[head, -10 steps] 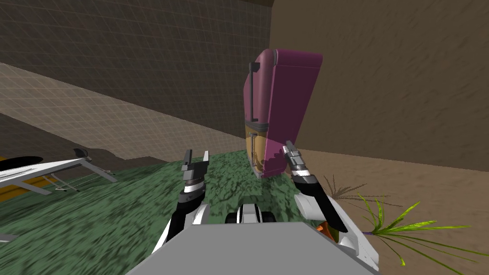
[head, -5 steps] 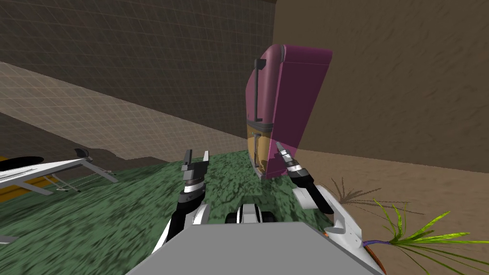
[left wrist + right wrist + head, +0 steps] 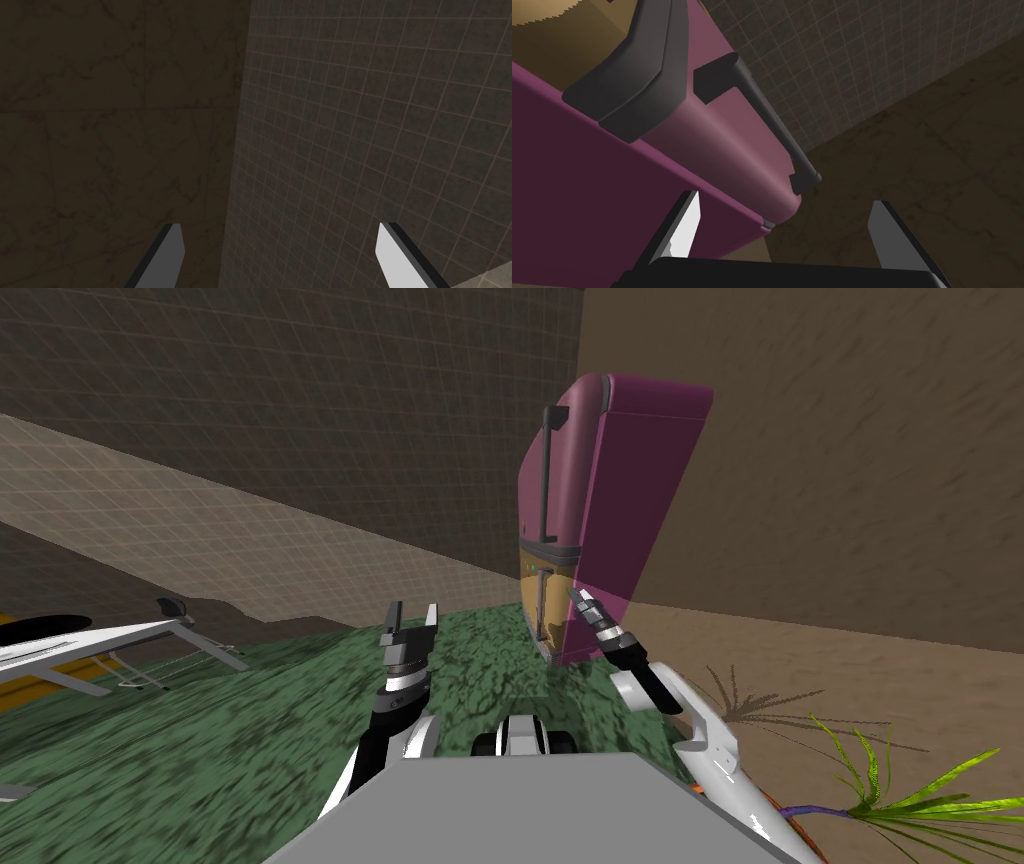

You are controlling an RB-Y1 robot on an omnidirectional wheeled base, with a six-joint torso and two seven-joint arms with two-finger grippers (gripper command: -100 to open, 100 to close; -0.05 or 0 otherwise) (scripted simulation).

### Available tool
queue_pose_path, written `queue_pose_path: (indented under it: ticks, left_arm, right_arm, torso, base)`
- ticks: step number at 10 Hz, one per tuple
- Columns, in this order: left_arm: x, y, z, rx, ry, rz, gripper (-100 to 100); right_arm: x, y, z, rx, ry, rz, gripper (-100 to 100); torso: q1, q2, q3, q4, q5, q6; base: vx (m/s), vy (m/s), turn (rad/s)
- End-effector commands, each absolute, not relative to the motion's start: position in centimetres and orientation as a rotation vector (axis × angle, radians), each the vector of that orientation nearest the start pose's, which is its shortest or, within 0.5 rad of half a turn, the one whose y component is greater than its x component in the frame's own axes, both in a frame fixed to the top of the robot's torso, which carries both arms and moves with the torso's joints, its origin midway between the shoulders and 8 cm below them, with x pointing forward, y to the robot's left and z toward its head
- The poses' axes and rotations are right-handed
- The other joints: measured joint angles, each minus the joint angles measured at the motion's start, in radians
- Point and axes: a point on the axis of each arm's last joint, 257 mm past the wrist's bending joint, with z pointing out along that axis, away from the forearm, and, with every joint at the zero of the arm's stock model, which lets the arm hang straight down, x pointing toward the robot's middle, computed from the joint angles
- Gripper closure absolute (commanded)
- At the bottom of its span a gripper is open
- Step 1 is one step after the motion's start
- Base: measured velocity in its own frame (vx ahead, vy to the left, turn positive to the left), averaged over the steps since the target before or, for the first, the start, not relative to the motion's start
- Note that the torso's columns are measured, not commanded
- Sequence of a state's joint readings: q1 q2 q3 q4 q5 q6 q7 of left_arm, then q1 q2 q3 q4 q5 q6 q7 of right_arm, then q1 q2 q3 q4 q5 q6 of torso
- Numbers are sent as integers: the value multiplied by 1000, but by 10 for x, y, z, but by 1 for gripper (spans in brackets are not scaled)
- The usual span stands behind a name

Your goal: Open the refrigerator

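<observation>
A tall magenta refrigerator stands against the brown wall, its upper door magenta and its lower door tan. A long dark handle runs down the upper door, and appears again as the handle in the right wrist view. Both doors look closed. My right gripper is open, raised in front of the fridge's lower corner; its fingers stand wide apart, short of the handle. My left gripper is open, held up over the green floor, away from the fridge.
A white and yellow low frame piece of furniture lies at the left. A spiky green plant stands at the right, close to my right arm. Mottled green floor spreads ahead, and a tiled wall rises behind.
The fridge sits further right and nearer. My right arm has swung up and left, its gripper now over the fridge's lower corner. The left arm is unchanged.
</observation>
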State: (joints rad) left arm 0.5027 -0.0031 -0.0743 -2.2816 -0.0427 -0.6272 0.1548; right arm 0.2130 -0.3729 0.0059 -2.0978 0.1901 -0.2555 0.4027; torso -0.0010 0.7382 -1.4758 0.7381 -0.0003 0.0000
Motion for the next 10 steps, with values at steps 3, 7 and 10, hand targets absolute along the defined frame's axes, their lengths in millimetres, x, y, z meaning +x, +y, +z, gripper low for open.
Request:
queue_pose_path:
  ticks: [3,7,10]
  left_arm:
    - [324,246,46,-592,513,-1525,0]
    - [324,246,46,-592,513,-1525,0]
    - [324,246,47,-592,513,-1525,0]
  right_arm:
    - [473,-238,-22,-64,1165,499,-100]
    - [494,-245,-28,-196,1191,324,-100]
    - [515,-257,-32,-315,1210,156,-100]
  torso:
    - [1,-2,-1,0,0,0]
    - [1,-1,-1,0,0,0]
    - [0,1,1,0,0,0]
  base:
    - [55,88,9]
    - [52,82,7]
    - [36,66,7]
